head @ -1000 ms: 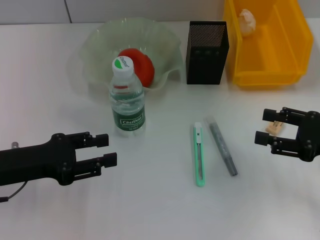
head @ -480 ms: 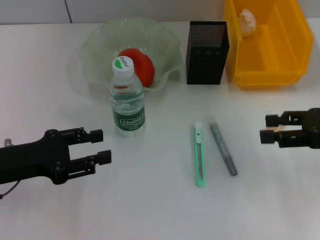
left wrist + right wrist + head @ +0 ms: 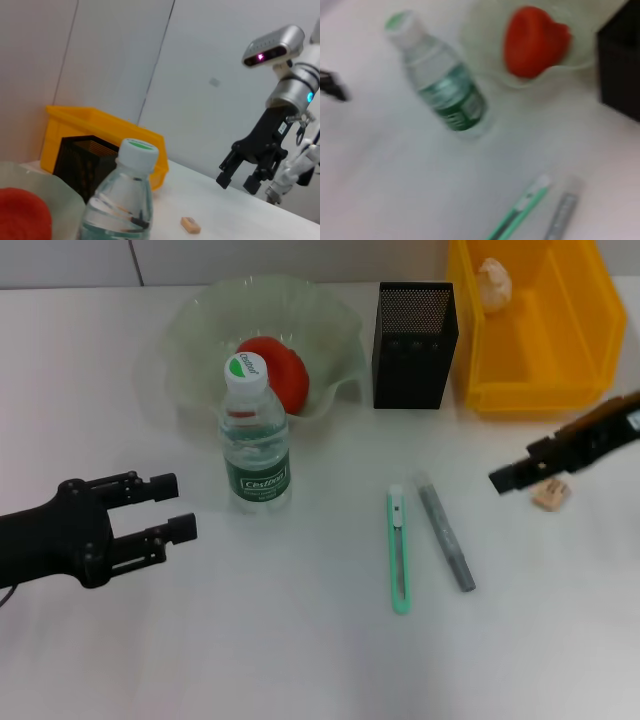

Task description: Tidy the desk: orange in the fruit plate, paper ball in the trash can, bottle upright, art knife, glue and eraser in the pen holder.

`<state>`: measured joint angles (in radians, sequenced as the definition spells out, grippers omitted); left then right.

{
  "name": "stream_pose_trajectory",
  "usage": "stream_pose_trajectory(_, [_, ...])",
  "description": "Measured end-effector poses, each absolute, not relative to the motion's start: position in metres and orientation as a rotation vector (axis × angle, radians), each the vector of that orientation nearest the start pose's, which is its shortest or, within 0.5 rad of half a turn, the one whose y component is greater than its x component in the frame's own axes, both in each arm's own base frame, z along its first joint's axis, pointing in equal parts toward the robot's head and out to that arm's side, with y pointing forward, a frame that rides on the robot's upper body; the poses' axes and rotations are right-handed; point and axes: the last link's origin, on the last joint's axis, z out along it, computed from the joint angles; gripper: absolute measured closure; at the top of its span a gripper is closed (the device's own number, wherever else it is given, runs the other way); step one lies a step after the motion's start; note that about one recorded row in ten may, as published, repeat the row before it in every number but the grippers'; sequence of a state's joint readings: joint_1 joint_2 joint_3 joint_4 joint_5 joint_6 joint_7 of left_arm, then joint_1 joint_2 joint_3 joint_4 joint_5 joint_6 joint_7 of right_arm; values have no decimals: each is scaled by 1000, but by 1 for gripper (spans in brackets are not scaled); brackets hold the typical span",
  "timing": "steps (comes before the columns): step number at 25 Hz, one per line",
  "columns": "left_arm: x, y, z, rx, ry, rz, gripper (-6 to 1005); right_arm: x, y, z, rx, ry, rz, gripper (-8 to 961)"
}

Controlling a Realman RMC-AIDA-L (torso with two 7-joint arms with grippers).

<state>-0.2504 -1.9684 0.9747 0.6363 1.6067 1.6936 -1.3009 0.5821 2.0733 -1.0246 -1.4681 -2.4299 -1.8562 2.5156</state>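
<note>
The water bottle [image 3: 255, 435] stands upright in front of the glass fruit plate [image 3: 190, 330], which holds the orange [image 3: 275, 370]. The green art knife [image 3: 399, 550] and grey glue stick [image 3: 445, 532] lie side by side on the table. A small tan eraser [image 3: 550, 495] lies to their right. My right gripper [image 3: 503, 479] hangs tilted just beside the eraser, and the left wrist view shows the right gripper [image 3: 239, 180] open and empty above the eraser [image 3: 190, 225]. My left gripper [image 3: 170, 508] is open, left of the bottle. The paper ball [image 3: 494, 282] lies in the yellow bin [image 3: 535, 380].
The black mesh pen holder [image 3: 415, 345] stands between the plate and the yellow bin. The right wrist view shows the bottle [image 3: 445, 85], orange [image 3: 535, 40], knife [image 3: 520, 210] and glue stick [image 3: 562, 215] from above.
My left gripper has drawn back to the left, away from the bottle. My right arm has swung and tilted, its gripper now pointing inward beside the eraser.
</note>
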Motion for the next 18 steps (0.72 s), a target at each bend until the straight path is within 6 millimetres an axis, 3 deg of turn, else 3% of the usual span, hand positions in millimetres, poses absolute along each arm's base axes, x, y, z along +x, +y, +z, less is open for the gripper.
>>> stream_pose_trajectory(1, [-307,256,30,-2660,-684,-918,396,159,339,59,-2604,1176,-247,313])
stream_pose_trajectory(2, [-307,256,30,-2660,-684,-918,396,159,339,59,-2604,1176,-247,314])
stream_pose_trajectory(6, [-307,256,30,-2650,-687,-921,396,123,343,38,-2555,1115,-406,318])
stream_pose_trajectory(12, [-309,257,29,-2637,-689,-908,396,106,343,9,-2513,1063,-480,323])
stream_pose_trajectory(18, [-308,260,29,-2629,-685,-903,396,109,339,-15,-2586,1147,-462,328])
